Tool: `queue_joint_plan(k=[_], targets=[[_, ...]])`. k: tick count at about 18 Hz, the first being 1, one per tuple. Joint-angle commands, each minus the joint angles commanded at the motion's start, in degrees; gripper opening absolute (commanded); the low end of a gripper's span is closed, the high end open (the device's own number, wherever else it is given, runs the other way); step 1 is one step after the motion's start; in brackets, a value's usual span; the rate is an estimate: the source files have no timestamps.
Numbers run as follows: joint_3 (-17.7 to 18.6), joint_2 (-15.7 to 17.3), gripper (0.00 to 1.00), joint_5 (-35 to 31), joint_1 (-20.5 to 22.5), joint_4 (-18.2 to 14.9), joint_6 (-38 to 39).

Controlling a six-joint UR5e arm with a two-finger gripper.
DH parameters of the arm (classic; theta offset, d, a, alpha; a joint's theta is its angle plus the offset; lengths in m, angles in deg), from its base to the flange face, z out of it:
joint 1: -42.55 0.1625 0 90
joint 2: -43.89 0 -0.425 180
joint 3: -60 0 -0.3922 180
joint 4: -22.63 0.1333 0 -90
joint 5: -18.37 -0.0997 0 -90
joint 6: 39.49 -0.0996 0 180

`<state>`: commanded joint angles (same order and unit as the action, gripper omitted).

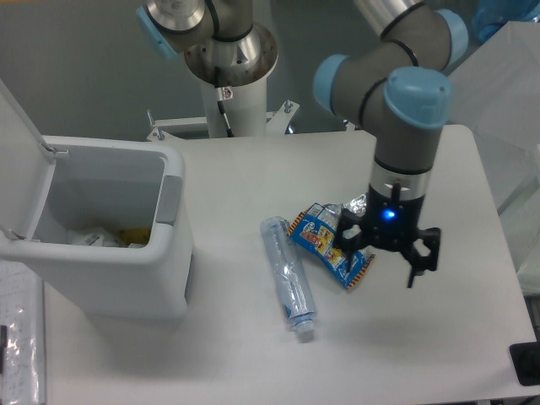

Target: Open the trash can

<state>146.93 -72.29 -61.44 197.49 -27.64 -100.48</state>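
Observation:
The trash can (pixel 126 278) is a large boxy white bin at the left of the table. Its lid (pixel 21 160) stands swung up at the far left, and the grey push-button tab (pixel 170 199) shows on its right rim. Crumpled white and yellow rubbish lies inside. My gripper (pixel 380 260) hangs over the right half of the table, far right of the bin. Its black fingers (pixel 346 245) are spread apart and hold nothing. It hovers well above a blue snack packet (pixel 325 240).
A clear crushed plastic bottle (pixel 287 277) lies on the table between the bin and the packet. The robot base (pixel 228 59) stands at the table's back edge. A black object (pixel 525 363) sits at the front right corner.

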Motion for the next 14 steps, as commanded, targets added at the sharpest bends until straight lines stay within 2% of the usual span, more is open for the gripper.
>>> queue_joint_plan(k=[3,8,14], targets=[[-2.02,-1.85,1.0,-1.05,0.62,-1.49,-2.54],[-6.24,-2.29,1.0,-3.69,1.32,-10.18,-9.13],[-6.42,-3.09,1.0,-7.29,1.59,-10.9,-13.45]])
